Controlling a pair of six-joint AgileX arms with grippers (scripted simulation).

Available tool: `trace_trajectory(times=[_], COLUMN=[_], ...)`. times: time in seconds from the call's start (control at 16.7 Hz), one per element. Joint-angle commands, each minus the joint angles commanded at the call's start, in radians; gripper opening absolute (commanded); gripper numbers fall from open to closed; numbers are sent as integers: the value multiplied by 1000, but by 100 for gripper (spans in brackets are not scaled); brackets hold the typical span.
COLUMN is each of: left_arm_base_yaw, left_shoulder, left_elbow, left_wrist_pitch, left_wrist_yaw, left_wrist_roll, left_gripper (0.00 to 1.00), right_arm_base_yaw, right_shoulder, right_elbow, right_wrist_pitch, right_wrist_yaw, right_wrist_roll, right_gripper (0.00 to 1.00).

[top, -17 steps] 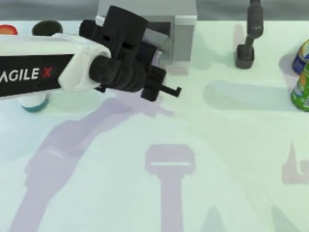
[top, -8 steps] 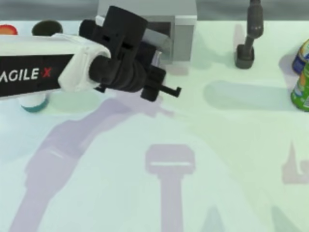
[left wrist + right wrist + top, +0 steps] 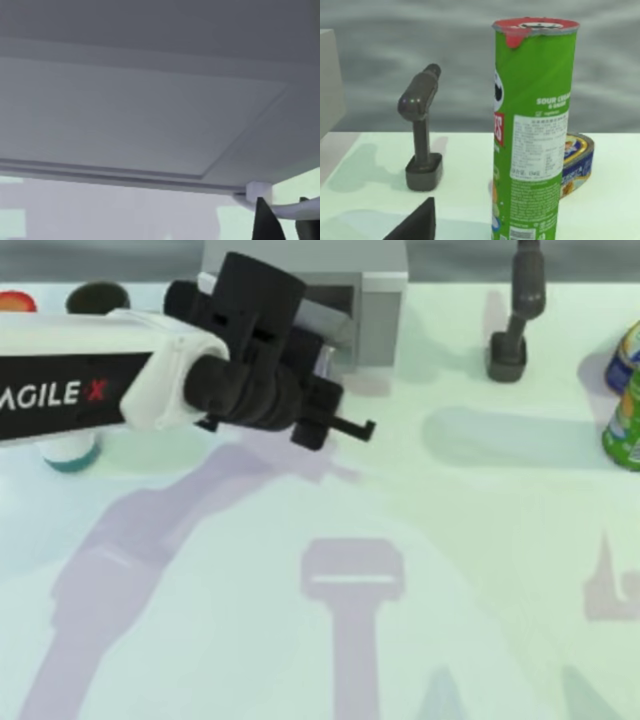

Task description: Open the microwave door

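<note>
1. The microwave (image 3: 340,280) stands at the top centre of the top view, at the far edge of the desk (image 3: 450,570), with its grey control strip on its right side.

2. The microwave door (image 3: 325,325) shows as a grey slab angling out from the front of the box toward the lower right, so I judge it already part-way open, swung off the face but not fully back.

3. The left gripper (image 3: 335,415) sits just in front of the microwave in the upper middle of the top view, its black wrist covering most of the door. In the left wrist view the door panel (image 3: 130,115) fills the frame, and a pale bar, probably the handle (image 3: 260,192), lies at the lower right, touching the dark fingertips (image 3: 265,225).

4. The jaws look to be together on that handle, though only the tips show, so this is a judgement.

5. The right gripper (image 3: 415,225) is parked; only a dark corner of it shows, and I cannot tell whether its jaws are apart. Its view shows a green crisp can (image 3: 532,130), a flat tin (image 3: 577,162) and a dark handheld tool on a stand (image 3: 422,135).

6. What is left: swing the door wider, then release the handle.
</note>
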Motion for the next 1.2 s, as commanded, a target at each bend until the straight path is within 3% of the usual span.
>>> trace_trajectory(times=[0.3, 1.2], left_arm_base_yaw=[24, 24], left_shoulder=[-20, -21], left_elbow=[-25, -26], left_wrist_pitch=[6, 6], left_wrist_yaw=[28, 29], left_wrist_roll=[47, 49], left_gripper=[0, 0], right_arm_base_yaw=[0, 0], right_shoulder=[0, 0], right_elbow=[0, 0], right_wrist_pitch=[0, 0], right_wrist_yaw=[0, 0], right_wrist_roll=[0, 0], right_gripper=[100, 100])
